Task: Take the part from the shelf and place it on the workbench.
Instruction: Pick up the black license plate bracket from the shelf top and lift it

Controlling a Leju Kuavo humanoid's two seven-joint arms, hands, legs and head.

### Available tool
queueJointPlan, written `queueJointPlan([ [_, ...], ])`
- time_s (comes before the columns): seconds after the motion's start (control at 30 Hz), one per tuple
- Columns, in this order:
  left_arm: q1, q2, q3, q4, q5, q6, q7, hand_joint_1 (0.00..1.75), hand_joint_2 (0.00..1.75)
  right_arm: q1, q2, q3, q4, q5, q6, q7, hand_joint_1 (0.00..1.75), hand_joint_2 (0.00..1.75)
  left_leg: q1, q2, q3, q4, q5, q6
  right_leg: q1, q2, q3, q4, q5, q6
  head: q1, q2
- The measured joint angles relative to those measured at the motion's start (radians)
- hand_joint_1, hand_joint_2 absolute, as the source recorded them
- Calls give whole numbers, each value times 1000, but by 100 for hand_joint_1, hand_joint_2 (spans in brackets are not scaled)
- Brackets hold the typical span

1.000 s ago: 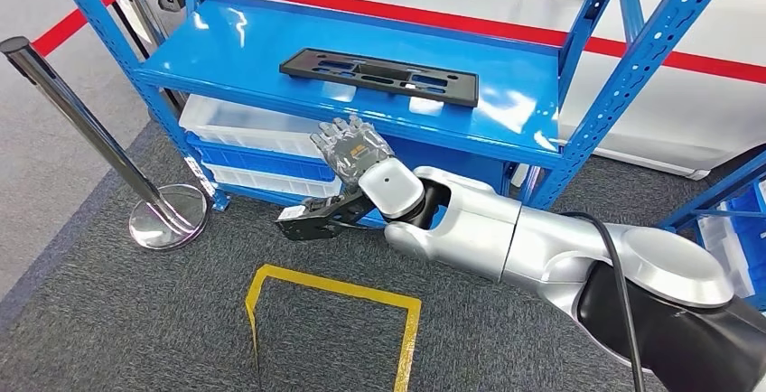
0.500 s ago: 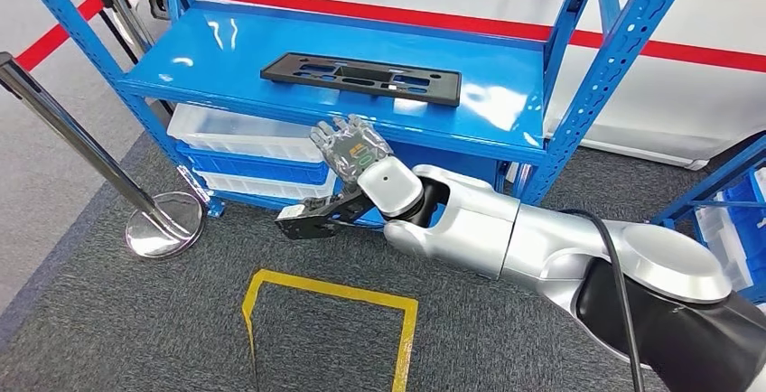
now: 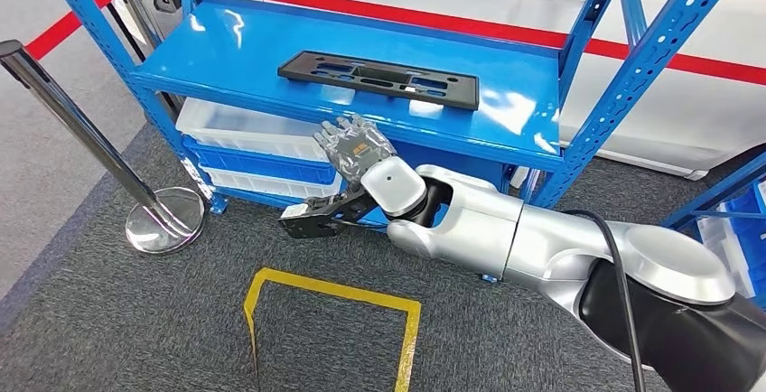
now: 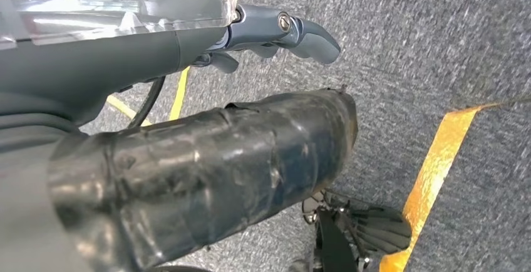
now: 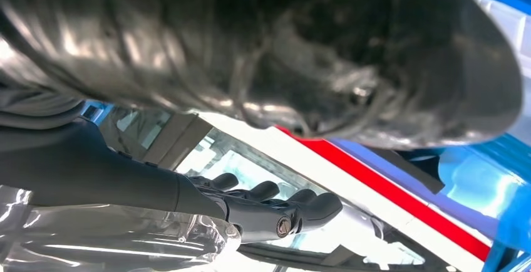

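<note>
Over on the left a chrome stanchion post point(image 3: 72, 121) leans up out of its round base point(image 3: 164, 221), its top cut off at the edge, with a red barrier tape point(image 3: 54, 33) running off behind it. Next comes the blue shelf point(image 3: 226, 49), its uprights running out of sight at the top; white and blue bins point(image 3: 244, 144) sit on the lower levels, partly hidden by the shelf lip and by the arm. The part point(image 3: 378, 77), a long flat black plate with cut-outs, lies on the top shelf board, nothing touching it. Just below the shelf's front edge the right hand point(image 3: 354, 146) is raised with its fingers spread and nothing in them, well short of the part. On the grey carpet a yellow taped outline point(image 3: 330, 315) is cut off at the bottom. The left hand point(image 4: 275, 31) hangs over the carpet, fingers held out nearly straight with nothing in them; much of it is hidden behind its own thumb, so I cannot tell its grip for sure.
</note>
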Motion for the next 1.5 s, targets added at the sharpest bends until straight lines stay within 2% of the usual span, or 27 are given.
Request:
queueJointPlan([
  [0.07, -1, -2, 0, 0, 0, 0, 0, 0, 0, -3, 0, 0, 0, 0, 0, 0, 0, 0, -3, -1, 1, 1, -4, -6, 6, 0, 51, -104, 35, -11, 0, 0],
  [0.13, -1, -3, 0, 0, 0, 1, 0, 0, 0, -4, -1, 0, 0, 0, 0, 0, 0, 0, -4, -1, -1, 0, -5, -14, 10, 1, 65, -130, 32, -16, 0, 0],
  [0.23, -1, -3, 0, 0, 0, 2, 0, 0, 0, -5, -2, 0, 0, 0, 0, 0, 0, 0, -3, 2, -9, 22, -23, -29, 3, 1, 75, -146, 35, -26, 0, 0],
  [0.27, -1, -3, 0, 0, 0, 2, 0, 0, 0, -6, -3, 0, -1, 0, 0, 0, 0, 0, -2, 2, -26, 60, -46, -34, -1, 0, 80, -151, 36, -29, -2, 0],
  [0.33, -1, -3, -1, 0, 0, 2, 0, 0, 0, -5, -3, 0, -1, 0, 0, 0, 0, 0, 0, 3, -86, 180, -99, -41, -1, -1, 83, -152, 35, -33, -3, 0],
  [0.37, -1, -3, -2, 0, 0, 2, 0, 0, 0, -3, -3, 1, -1, 0, 0, 0, 0, 0, 1, 3, -115, 233, -114, -43, 0, -1, 83, -151, 33, -35, -3, 0],
  [0.4, -1, -3, -3, 0, 0, 2, 0, 0, 0, -2, -3, 1, -1, 0, 1, 0, 0, 0, 1, 3, -132, 258, -111, -45, 0, -1, 84, -150, 32, -36, -3, 0],
  [0.43, 0, -3, -3, 0, 0, 2, 0, 0, 0, -1, -3, 2, -1, 0, 1, 0, 0, 0, 1, 3, -132, 248, -91, -46, 0, 0, 86, -149, 30, -36, -3, 0],
  [0.47, 0, -3, -4, 0, 0, 2, 0, 0, 0, -1, -3, 2, -1, 0, 1, 0, 0, 0, 2, 3, -115, 203, -56, -45, 0, 1, 88, -147, 27, -35, -3, 0],
  [0.5, 0, -2, -4, 0, 0, 2, 0, 0, 0, -1, -3, 3, -1, 0, 1, 0, 0, 0, 2, 3, -87, 138, -18, -42, 0, 3, 89, -145, 24, -33, -3, 0],
  [0.57, -1, -1, -4, 0, 0, 2, 0, 0, 0, -3, -3, 3, -1, 0, 1, 0, 0, 0, -3, 4, -39, 34, 18, -34, 3, 4, 88, -139, 17, -26, -3, 0],
  [0.63, -3, 0, -5, 0, 0, 2, 0, 0, 0, -4, -4, 3, -2, 0, 1, 0, 0, 0, -8, 3, -25, 5, 15, -26, 6, 4, 85, -136, 15, -18, -2, 0],
  [0.73, -2, -1, -5, 0, 0, 2, 0, 0, 0, -5, -4, 3, -5, 0, 2, 1, 0, 0, 0, 4, -17, -5, 18, -13, 6, 1, 80, -119, 0, -2, 0, 0],
  [0.8, -1, -1, -5, 0, 0, 2, 0, 0, 0, -7, -5, 3, -6, 0, 2, 1, 0, 0, 4, 5, -10, -10, 18, -4, 2, -1, 42, -38, -45, 10, 4, 0],
  [0.87, -2, -1, -5, 0, 0, 2, 0, 0, 0, -4, -6, 3, -6, 0, 4, 2, 0, 0, 4, 5, -9, -10, 15, 3, -4, -2, -24, 83, -91, 17, 6, 0],
  [0.9, -2, 0, -5, 0, 0, 2, 0, 0, 0, -1, -7, 3, -6, 0, 5, 2, 0, 0, 4, 5, -8, -10, 13, 3, -7, -2, -47, 119, -95, 19, 6, 0],
  [0.93, -2, 0, -6, 0, 0, 2, 0, 0, 0, 1, -8, 3, -6, 0, 6, 2, 0, 0, 4, 4, -7, -9, 11, 3, -10, -3, -53, 120, -81, 20, 6, 0],
  [1.0, -1, 0, -6, 0, 0, 2, 0, 0, 0, 2, -9, 3, -6, 0, 7, 2, 0, 0, 5, 2, -1, -6, 5, -1, -13, -4, -13, 24, -11, 19, 7, 0],
  [1.07, -1, -1, -6, 0, 0, 1, 0, 0, 0, -1, -9, 3, -7, 0, 7, 2, 0, 0, 4, 1, 0, 0, -2, -10, -11, -3, 39, -86, 32, 13, 6, 0],
  [1.1, -2, -1, -6, 0, 0, 1, 0, 0, 0, -1, -9, 3, -7, 0, 7, 2, 0, 0, 4, 1, -1, 1, -3, -15, -8, -3, 53, -113, 35, 9, 6, 0],
  [1.2, -2, -1, -6, 0, 0, 1, 0, 0, 0, 0, -10, 3, -9, 0, 9, 2, 0, 0, 5, 1, -2, 0, -7, -31, -5, 0, 60, -128, 29, -5, 6, 0],
  [1.27, -1, -1, -6, 0, 0, 1, 0, 0, 0, -3, -11, 3, -11, 0, 9, 2, 0, 0, 7, 2, -14, 31, -30, -40, -9, 1, 68, -136, 31, -16, 4, 0],
  [1.37, -2, -1, -7, 0, 0, 0, 0, 0, 0, -3, -11, 4, -14, -1, 9, 1, 0, 0, 7, 3, -98, 201, -103, -46, -7, 0, 76, -138, 27, -28, 0, 0],
  [1.4, -2, -1, -8, 0, 0, 0, 0, 0, 0, -1, -11, 5, -14, -1, 10, 0, 0, 0, 7, 3, -126, 249, -112, -47, -6, 0, 78, -137, 25, -30, 0, 0],
  [1.43, -1, -1, -8, 0, 0, 0, 0, 0, 0, 1, -11, 6, -14, -1, 11, 0, 0, 0, 7, 3, -139, 263, -101, -46, -4, 1, 80, -136, 23, -32, 0, 0],
  [1.47, 0, -1, -8, 0, 0, -1, -1, 0, 0, 1, -11, 6, -14, -2, 13, 0, 0, 0, 6, 3, -134, 241, -74, -45, -3, 2, 83, -135, 20, -32, 0, 0],
  [1.5, 1, -1, -8, 0, 0, -1, -1, 0, 0, 1, -11, 7, -14, -2, 16, 0, 0, 0, 6, 3, -111, 185, -33, -41, -2, 4, 87, -134, 16, -32, 0, 0],
])
